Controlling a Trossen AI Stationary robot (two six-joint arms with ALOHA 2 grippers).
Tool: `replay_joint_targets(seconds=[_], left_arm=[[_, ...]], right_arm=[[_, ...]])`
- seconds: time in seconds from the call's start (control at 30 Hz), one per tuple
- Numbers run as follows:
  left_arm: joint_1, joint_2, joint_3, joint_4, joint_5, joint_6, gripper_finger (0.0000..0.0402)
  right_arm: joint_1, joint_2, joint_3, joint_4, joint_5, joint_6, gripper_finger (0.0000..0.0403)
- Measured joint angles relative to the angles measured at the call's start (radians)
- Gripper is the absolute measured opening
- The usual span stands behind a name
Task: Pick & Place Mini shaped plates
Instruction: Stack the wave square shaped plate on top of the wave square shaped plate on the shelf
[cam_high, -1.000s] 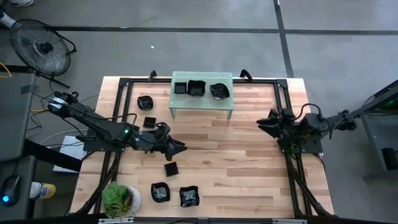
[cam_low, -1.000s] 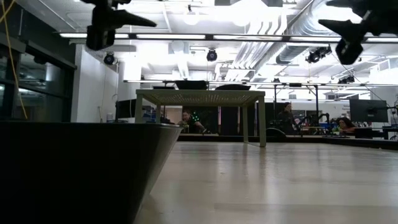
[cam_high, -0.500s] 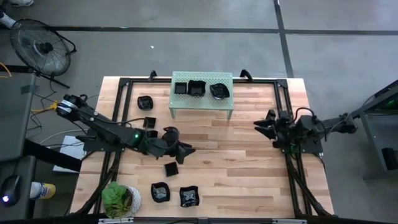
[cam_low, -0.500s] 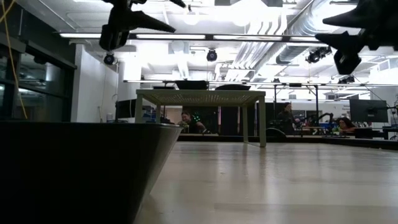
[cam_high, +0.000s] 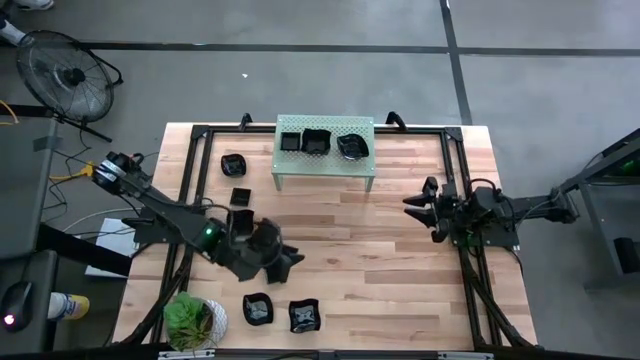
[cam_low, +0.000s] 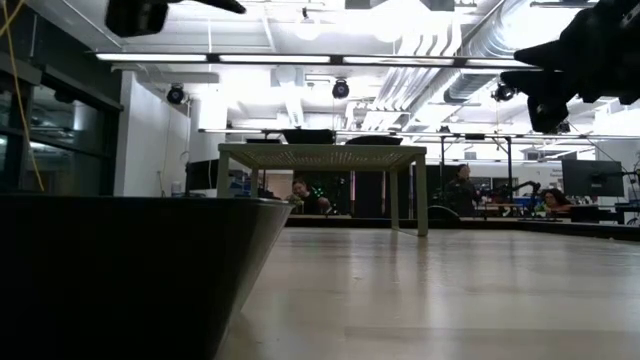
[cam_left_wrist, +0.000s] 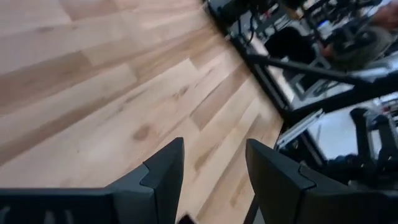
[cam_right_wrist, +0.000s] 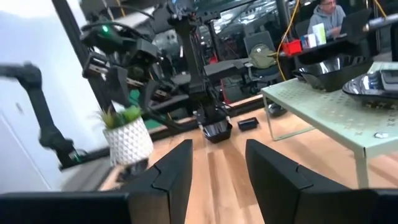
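Three black mini shaped plates sit on top of the pale green shelf at the table's far side. Three more plates lie on the wood left of the shelf. Another two lie near the front edge. My left gripper hangs open over the near-left part of the table, just beyond those two, with only bare wood between its fingers. My right gripper is open in the air at the table's right side, pointing toward the left.
A potted plant in a white pot stands at the near-left corner. A black frame runs around the table's edges. The low view has a large dark dish close in front of it. People sit in the room beyond the table.
My left gripper has swung toward the table's near edge and tipped further down, staying open. My right gripper has sunk a little and rolled, also still open. No plate has moved.
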Motion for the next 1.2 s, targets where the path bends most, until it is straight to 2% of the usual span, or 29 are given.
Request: replay_joint_targets(seconds=[0.17,0.5,0.77,1.03,1.2], left_arm=[[-0.037,0.053,0.032,-0.042,0.006,-0.050,0.0169],[-0.036,0.195,0.096,-0.046,0.113,-0.104,0.0169],[-0.037,0.236,0.192,-0.178,0.304,-0.116,0.0169],[-0.036,0.238,0.210,-0.192,0.408,0.021,0.0169],[-0.035,0.294,0.208,-0.180,0.482,0.165,0.0169]], right_arm=[[0.000,0.001,0.000,-0.016,0.000,-0.047,0.0144],[0.001,0.007,0.000,-0.023,0.005,0.008,0.0144],[0.001,0.008,0.000,-0.024,0.007,0.005,0.0144],[0.001,0.008,0.000,-0.025,0.007,0.004,0.0144],[0.001,0.007,0.000,-0.026,0.007,0.004,0.0144]])
